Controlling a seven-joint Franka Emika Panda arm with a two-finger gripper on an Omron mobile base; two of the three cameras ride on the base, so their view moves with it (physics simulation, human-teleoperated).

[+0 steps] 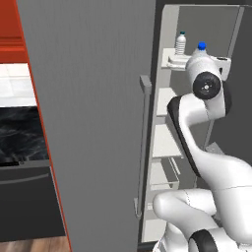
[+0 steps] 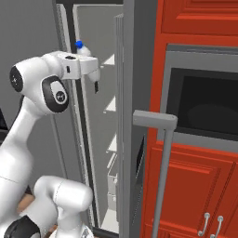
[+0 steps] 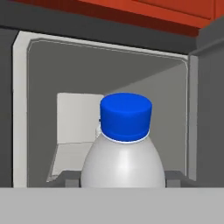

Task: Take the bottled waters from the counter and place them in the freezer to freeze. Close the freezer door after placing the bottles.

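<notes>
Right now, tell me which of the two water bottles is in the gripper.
The water bottle with the blue cap up close in the hand view is held by the gripper. The other bottle stands free on the freezer's top shelf.

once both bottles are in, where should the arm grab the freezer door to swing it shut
Take the freezer door by its long vertical bar handle, near mid-height, coming at it from the front. The bar stands off the flat panel, so fingers can close across it. The gripper is shut on a bottle.
</notes>
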